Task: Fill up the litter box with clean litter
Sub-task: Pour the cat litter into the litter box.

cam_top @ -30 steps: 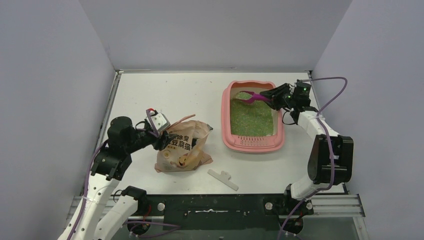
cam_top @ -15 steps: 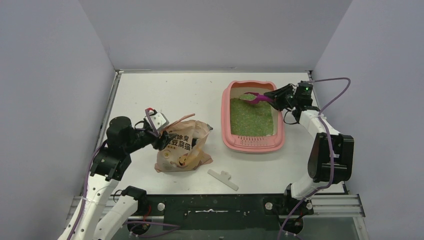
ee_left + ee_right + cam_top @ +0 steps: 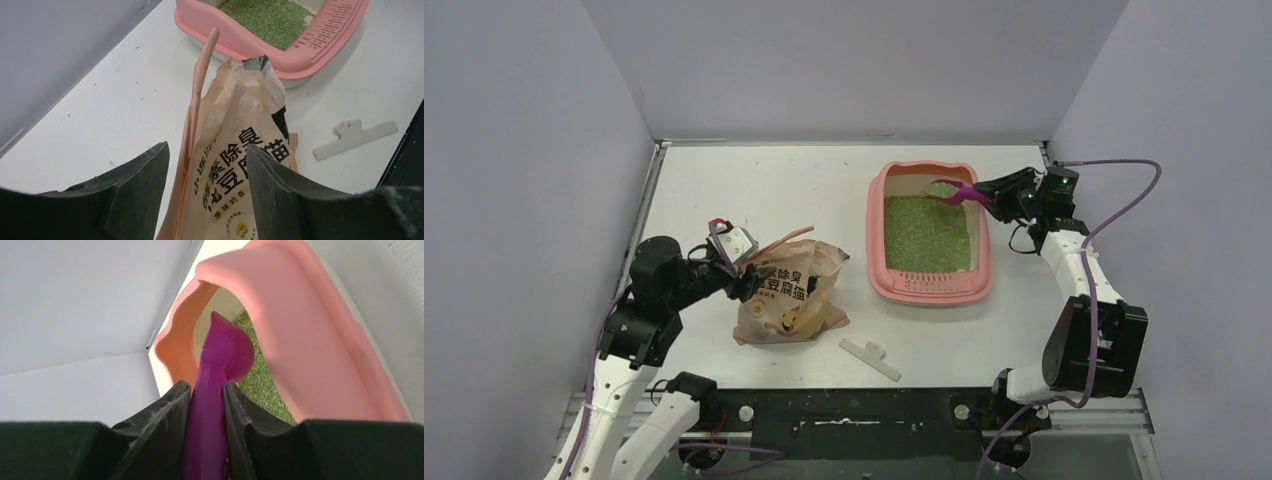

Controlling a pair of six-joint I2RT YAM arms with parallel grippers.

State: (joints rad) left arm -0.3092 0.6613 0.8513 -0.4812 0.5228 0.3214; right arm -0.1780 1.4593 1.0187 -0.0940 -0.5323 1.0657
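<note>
Pink litter box (image 3: 876, 235), rounded rim — green litter (image 3: 924, 235)

This is a robotics lab test cell. A bare white tabletop (image 3: 764, 190) is boxed in along its far, left and right edges by plain pale lilac-grey wall panels (image 3: 844, 60). At its near edge a dark metal base plate (image 3: 854, 408) carries a white-and-black jointed left arm (image 3: 639, 330) and a matching right arm (image 3: 1074, 265), with loose purple cables (image 3: 1124, 190) trailing from them. The household goods look like staged props: a pink rectangular plastic litter box (image 3: 929, 287) near the right edge, a crumpled tan paper bag (image 3: 789, 295) printed with Chinese characters, a magenta plastic scoop (image 3: 225, 352) and a flat white plastic clip (image 3: 871, 357)
</note>
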